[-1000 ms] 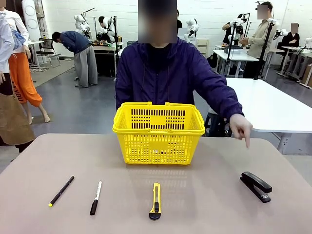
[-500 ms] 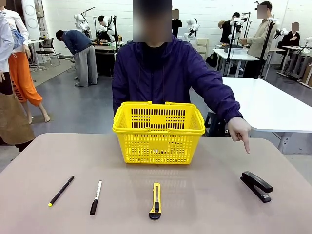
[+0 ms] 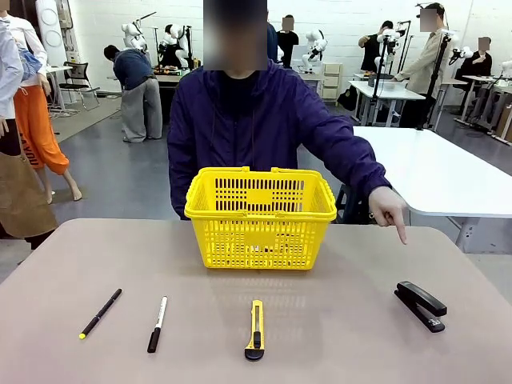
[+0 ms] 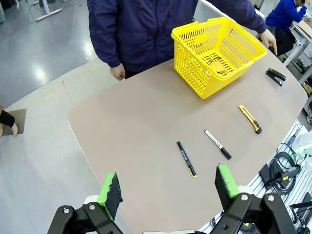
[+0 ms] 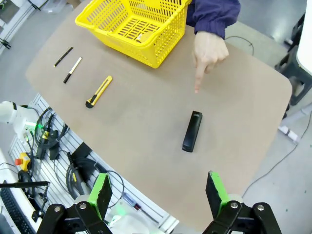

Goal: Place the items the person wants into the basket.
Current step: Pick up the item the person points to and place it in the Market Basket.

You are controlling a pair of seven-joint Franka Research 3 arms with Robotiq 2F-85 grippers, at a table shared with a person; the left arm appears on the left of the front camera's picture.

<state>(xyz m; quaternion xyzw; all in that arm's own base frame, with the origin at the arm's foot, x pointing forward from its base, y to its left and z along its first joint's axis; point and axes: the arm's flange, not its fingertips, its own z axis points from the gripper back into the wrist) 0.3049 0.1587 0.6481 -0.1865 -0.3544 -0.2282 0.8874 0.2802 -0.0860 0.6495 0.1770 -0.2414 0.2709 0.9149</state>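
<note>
the black stapler (image 3: 421,306) lay flat on the table (image 3: 352,272), to the right of the yellow basket (image 3: 260,240) and nearer the robot's edge, well apart from it. the person's hand (image 3: 390,210) hung beside the basket's right end with the forefinger aimed down at the stapler's side of the table, so that tool read as the one wanted. the step in hand, as i judged it, was the reach for it, not yet begun.

the right claw (image 5: 159,191) hovered high above, fingers spread wide and empty, with the stapler below and ahead of it. being on the basket's right, it looked the better arm for this. a good pick would turn the wrist so the pads cross the stapler's narrow width, come straight down near the middle of its length, and close squarely. gripping near one end could let it swing. the pointing hand was near the path, so waiting for it to draw back would be wise. the lift would need to clear the basket's rim and handles before letting go low inside.

the left claw (image 4: 168,186) was likewise spread and empty, high over the table left of the basket. the knife (image 3: 255,329), marker (image 3: 158,323) and pen (image 3: 101,313) lay in a row in front of the basket and leftward, not pointed at.
</note>
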